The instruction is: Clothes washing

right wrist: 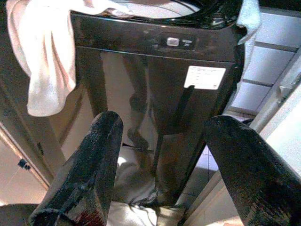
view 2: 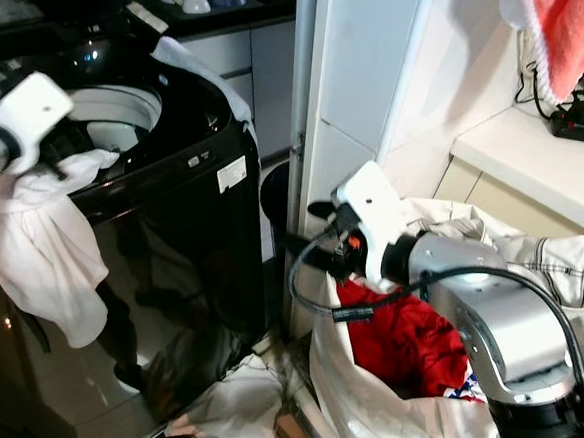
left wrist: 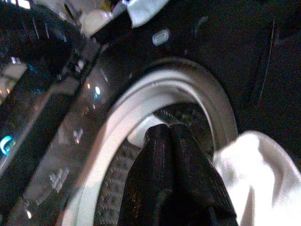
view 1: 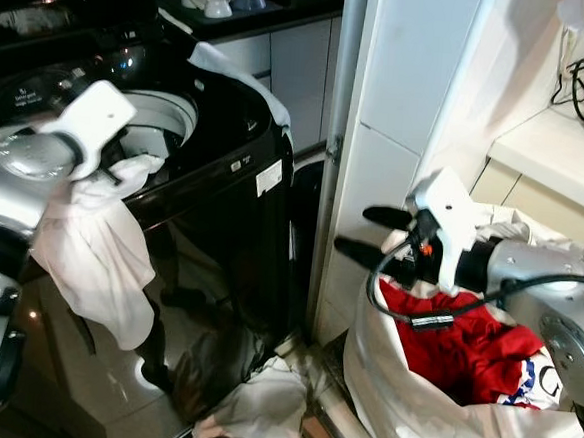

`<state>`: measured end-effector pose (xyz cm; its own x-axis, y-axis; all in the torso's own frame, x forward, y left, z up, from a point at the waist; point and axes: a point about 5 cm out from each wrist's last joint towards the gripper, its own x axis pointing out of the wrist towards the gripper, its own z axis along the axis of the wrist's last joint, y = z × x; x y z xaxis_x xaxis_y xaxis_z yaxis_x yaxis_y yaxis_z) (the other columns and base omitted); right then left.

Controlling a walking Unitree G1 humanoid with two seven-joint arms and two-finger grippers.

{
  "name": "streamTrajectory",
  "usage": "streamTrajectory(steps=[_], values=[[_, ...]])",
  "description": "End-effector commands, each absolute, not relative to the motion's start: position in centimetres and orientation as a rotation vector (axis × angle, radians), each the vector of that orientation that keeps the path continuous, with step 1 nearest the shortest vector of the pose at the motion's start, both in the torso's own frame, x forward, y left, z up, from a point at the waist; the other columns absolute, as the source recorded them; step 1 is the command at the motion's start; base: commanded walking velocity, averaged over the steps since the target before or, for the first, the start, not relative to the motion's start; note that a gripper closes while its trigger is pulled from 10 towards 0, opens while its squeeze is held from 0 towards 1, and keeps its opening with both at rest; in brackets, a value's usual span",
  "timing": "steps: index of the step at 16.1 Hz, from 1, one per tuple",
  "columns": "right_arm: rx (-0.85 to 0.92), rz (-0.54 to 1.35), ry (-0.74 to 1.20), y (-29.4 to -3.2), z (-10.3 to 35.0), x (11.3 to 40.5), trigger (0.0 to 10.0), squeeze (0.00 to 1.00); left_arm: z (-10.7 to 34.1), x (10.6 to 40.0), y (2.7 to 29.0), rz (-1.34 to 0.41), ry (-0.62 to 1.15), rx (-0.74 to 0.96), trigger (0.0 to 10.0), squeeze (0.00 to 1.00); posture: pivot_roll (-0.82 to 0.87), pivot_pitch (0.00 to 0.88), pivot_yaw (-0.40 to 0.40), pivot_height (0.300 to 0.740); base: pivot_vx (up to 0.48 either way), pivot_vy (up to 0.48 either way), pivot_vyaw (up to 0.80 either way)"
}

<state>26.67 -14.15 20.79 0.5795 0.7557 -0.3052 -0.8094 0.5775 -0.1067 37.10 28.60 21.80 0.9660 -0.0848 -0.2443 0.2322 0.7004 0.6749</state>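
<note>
Left end effector (left wrist: 171,141): fingers pressed together, poised over the drum opening at the front rim of the washing machine; in the left wrist view nothing shows between the tips, so whether it pinches cloth cannot be told.
White garment (view 1: 94,250): draped over the front rim of the washer, just beside the left end effector; most of it hangs down the outside of the front panel, so it is not yet in the drum.
Washing machine (view 1: 223,204): black top-loader, lid open; the pale drum ring (left wrist: 141,101) is visible, and the part of the drum interior in view looks bare.
Second white cloth (view 1: 244,75): lies over the far right corner of the washer top.
Cloth on floor (view 1: 258,412): pale piece lying at the foot of the washer, between it and the laundry bag.
Right end effector (view 1: 356,232): fingers spread wide and empty, held above the near left rim of the bag, pointing toward the washer.
Laundry bag (view 1: 408,418): white, open, on the floor; red garment (view 1: 464,341) and other items remain inside.
Progress (judgement): early loading; one garment on the rim, bag contents and floor cloth remain, wash not started.
</note>
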Motion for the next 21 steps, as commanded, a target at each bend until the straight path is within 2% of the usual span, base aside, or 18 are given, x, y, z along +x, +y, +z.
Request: streamTrajectory(steps=[1,3,5,8,13,17,21], values=[[-0.246,0.899,0.210,-14.5,21.4,26.9,10.0,0.00,23.2,37.2,28.6,-0.195,0.166,0.717,0.0,0.00,0.05,0.000,0.102,0.740,0.000,0.000,0.00],[-0.241,0.897,0.212,-14.7,21.5,26.8,10.0,0.00,23.7,36.9,28.4,-0.295,0.175,0.590,0.0,0.00,0.04,0.000,0.105,0.740,0.000,0.000,0.00],[-0.247,0.949,0.244,-14.7,21.0,25.9,10.0,0.00,23.3,35.3,28.5,-0.528,0.271,0.533,0.0,0.00,0.04,0.000,0.104,0.740,0.000,0.000,0.00],[-0.256,1.010,0.263,-14.3,20.8,25.4,10.0,0.00,22.7,34.3,29.7,-0.592,0.374,0.564,0.0,0.00,0.05,0.000,0.100,0.740,0.000,0.000,0.00],[-0.272,1.069,0.273,-13.9,20.8,25.1,10.0,0.00,20.5,33.1,30.7,-0.629,0.552,0.606,0.0,0.00,0.05,0.000,0.088,0.740,0.000,0.000,0.00],[-0.279,1.075,0.271,-13.8,20.8,25.1,10.0,0.00,20.0,33.8,31.3,-0.520,0.562,0.668,0.0,0.00,0.05,0.000,0.087,0.740,0.000,0.000,0.00],[-0.281,1.053,0.262,-13.9,20.9,25.3,10.0,0.00,19.5,34.9,30.9,-0.416,0.506,0.706,0.0,0.00,0.05,0.000,0.093,0.740,0.000,0.000,0.00]])
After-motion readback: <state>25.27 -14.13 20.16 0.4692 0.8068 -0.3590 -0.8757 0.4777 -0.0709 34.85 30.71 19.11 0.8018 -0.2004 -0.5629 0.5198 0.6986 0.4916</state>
